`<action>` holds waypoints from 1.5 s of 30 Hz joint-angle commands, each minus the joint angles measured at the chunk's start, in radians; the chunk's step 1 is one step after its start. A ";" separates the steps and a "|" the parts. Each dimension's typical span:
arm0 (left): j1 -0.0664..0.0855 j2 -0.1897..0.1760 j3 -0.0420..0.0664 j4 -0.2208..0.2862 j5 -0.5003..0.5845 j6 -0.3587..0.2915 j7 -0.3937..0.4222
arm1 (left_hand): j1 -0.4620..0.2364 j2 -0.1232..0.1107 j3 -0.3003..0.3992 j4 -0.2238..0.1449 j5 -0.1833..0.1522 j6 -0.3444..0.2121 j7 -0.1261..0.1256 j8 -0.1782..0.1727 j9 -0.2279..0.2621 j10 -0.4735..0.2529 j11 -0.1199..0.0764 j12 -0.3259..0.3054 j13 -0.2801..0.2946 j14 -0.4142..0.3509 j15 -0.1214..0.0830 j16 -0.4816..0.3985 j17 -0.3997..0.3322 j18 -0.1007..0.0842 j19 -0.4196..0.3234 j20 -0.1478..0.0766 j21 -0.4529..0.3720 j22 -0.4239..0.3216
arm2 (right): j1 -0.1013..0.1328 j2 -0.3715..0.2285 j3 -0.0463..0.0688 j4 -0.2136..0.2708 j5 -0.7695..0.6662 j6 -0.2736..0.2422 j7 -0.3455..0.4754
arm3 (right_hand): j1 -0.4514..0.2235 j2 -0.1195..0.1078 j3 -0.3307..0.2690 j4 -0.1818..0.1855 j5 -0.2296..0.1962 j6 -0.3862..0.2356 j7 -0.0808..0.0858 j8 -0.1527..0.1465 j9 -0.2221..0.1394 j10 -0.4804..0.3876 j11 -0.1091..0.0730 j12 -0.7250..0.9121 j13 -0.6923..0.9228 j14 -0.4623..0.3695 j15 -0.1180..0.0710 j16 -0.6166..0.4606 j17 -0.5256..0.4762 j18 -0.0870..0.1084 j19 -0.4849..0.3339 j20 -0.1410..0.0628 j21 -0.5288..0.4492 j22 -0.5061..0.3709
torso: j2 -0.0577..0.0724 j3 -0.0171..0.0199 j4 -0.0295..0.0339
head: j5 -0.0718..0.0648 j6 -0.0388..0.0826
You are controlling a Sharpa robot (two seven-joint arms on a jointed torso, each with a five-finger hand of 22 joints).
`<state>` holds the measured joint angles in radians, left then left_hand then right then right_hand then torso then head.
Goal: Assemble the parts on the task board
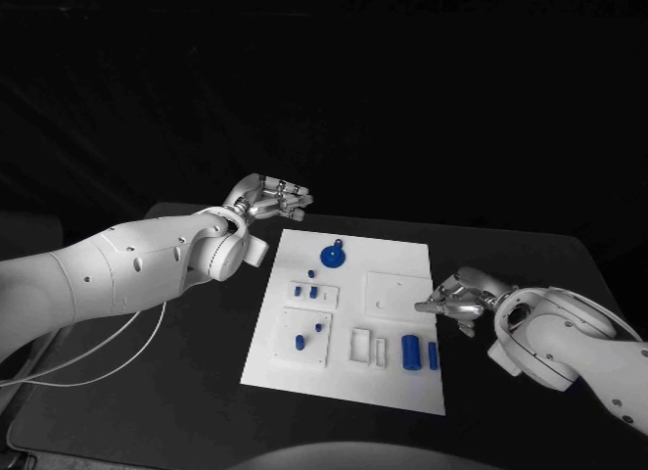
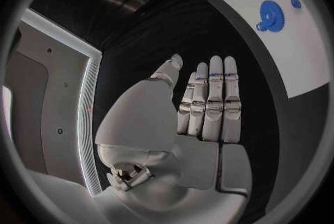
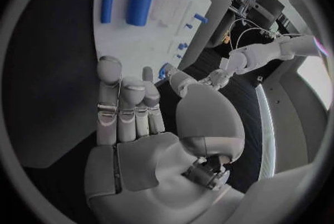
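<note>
The white task board [image 1: 394,387] lies in the middle of the table. A blue gear [image 1: 333,257] sits near its far end, and small blue pegs [image 1: 311,291] stand in its left blocks. Two blue cylinders [image 1: 410,350] lie near the front right. My left hand [image 1: 275,202] hovers off the board's far left corner, fingers straight and holding nothing. The left wrist view shows this hand [image 2: 205,107] with the gear [image 2: 271,15] beyond it. My right hand [image 1: 461,300] is at the board's right edge, empty. In the right wrist view this hand [image 3: 132,112] points toward the cylinders [image 3: 139,4].
Black table [image 1: 197,392] surrounds the board on all sides. A white cable [image 1: 119,343] hangs under my left arm. A raised white square block [image 1: 396,292] sits on the board next to my right hand.
</note>
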<state>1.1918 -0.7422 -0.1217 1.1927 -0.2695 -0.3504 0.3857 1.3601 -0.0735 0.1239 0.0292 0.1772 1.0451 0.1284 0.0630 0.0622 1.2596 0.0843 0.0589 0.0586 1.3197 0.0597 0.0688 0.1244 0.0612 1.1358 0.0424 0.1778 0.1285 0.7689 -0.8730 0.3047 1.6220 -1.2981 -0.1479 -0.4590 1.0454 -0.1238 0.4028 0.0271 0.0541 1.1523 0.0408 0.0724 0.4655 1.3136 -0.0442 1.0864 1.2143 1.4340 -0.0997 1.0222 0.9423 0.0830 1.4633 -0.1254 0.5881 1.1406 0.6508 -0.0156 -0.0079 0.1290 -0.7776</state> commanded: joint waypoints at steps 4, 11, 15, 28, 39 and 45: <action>-0.021 0.002 0.001 0.001 0.040 0.074 0.070 | -0.061 -0.010 -0.102 0.015 0.020 -0.019 -0.007 0.003 0.001 -0.040 0.010 0.002 0.002 -0.049 0.020 -0.005 -0.005 -0.014 -0.027 0.019 -0.013 -0.009 | -0.021 0.012 -0.001 -0.009 0.105 0.157 -0.174 | -0.027 -0.028 -0.001 0.042 -0.005 -0.009 0.000 -0.005 0.048 0.009 0.004 -0.009 0.012 0.005 -0.003 0.013 0.020 -0.008 0.048 -0.002 0.009 0.004 | -0.029 -0.0033 -0.0076 | -0.009 -0.012; -0.036 0.014 0.001 -0.015 0.052 0.080 0.078 | -0.077 0.038 -0.208 -0.017 0.012 -0.027 -0.005 0.003 0.001 -0.069 0.016 0.000 0.002 -0.084 0.032 -0.008 -0.008 0.003 -0.027 0.036 -0.022 -0.022 | -0.034 0.048 -0.010 -0.038 0.103 0.163 -0.206 | -0.035 -0.049 0.014 0.067 -0.005 -0.019 0.001 -0.007 0.104 0.017 0.004 -0.016 0.035 0.008 -0.003 0.014 0.040 -0.007 0.049 -0.001 0.026 0.015 | -0.052 -0.0098 -0.0091 | -0.019 -0.027; -0.043 0.018 0.001 -0.022 0.059 0.081 0.078 | -0.080 0.040 -0.212 -0.017 0.011 -0.028 -0.004 0.003 0.001 -0.075 0.018 0.000 0.002 -0.090 0.035 -0.008 -0.010 0.004 -0.028 0.037 -0.023 -0.023 | -0.036 0.063 -0.020 -0.056 0.092 0.170 -0.220 | -0.041 -0.055 0.016 0.075 -0.005 -0.023 0.001 -0.008 0.125 0.021 0.004 -0.024 0.047 0.010 -0.002 0.015 0.053 -0.006 0.049 -0.001 0.032 0.019 | -0.062 -0.0150 -0.0070 | -0.021 -0.037; -0.049 0.026 0.000 -0.028 0.066 0.099 0.070 | -0.135 -0.010 -0.218 0.066 -0.017 -0.037 -0.003 0.003 0.001 -0.089 0.023 0.000 0.002 -0.100 0.039 -0.007 -0.011 0.006 -0.033 0.043 -0.028 -0.031 | -0.038 0.106 -0.055 -0.090 0.068 0.186 -0.241 | -0.060 -0.073 0.004 0.094 -0.006 -0.029 0.003 -0.009 0.131 0.026 0.005 -0.031 0.066 0.013 -0.002 0.018 0.073 -0.008 0.049 -0.001 0.040 0.028 | -0.067 -0.0232 -0.0039 | -0.033 -0.058; -0.049 0.029 0.000 -0.027 0.067 0.110 0.059 | -0.135 -0.064 -0.226 0.222 -0.040 -0.057 0.003 0.004 0.002 -0.118 0.038 0.000 0.002 -0.115 0.046 -0.007 -0.012 -0.001 -0.052 0.049 -0.045 -0.044 | -0.038 0.151 -0.084 -0.135 0.029 0.176 -0.242 | -0.037 -0.083 -0.063 0.155 -0.006 -0.034 0.003 -0.008 0.124 0.026 0.006 -0.035 0.078 0.014 -0.001 0.016 0.084 -0.007 0.049 0.000 0.041 0.033 | -0.064 -0.0236 -0.0023 | -0.036 -0.060; -0.049 0.030 0.000 -0.027 0.067 0.116 0.053 | -0.128 -0.075 -0.231 0.253 -0.062 -0.062 0.006 0.003 0.001 -0.120 0.040 0.000 0.002 -0.116 0.047 -0.007 -0.014 -0.001 -0.052 0.049 -0.047 -0.044 | -0.039 0.180 -0.105 -0.165 0.004 0.165 -0.240 | -0.032 -0.080 -0.062 0.156 -0.006 -0.035 0.004 -0.008 0.122 0.026 0.007 -0.038 0.081 0.014 -0.001 0.014 0.087 -0.007 0.049 0.000 0.039 0.035 | -0.063 -0.0239 -0.0013 | -0.036 -0.062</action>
<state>1.1425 -0.7147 -0.1223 1.1638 -0.2113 -0.2566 0.4372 1.2328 -0.1383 -0.1074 0.2750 0.1191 0.9901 0.1350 0.0630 0.0623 1.1481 0.1247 0.0589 0.0597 1.2127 0.1058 0.0656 0.1118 0.0612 1.0919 0.0912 0.1351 0.0856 0.7359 -0.6994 0.2059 1.4670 -1.2567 0.0118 -0.6929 1.0030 -0.2029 0.3401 0.1787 0.0542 1.1276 0.0447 0.0717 0.5942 1.3350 -0.0376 1.0549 1.2943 1.4417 -0.1002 1.0371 1.0282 0.0840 1.4632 -0.1250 0.6252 1.1747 0.5867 -0.0394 -0.0100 0.0925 -0.8390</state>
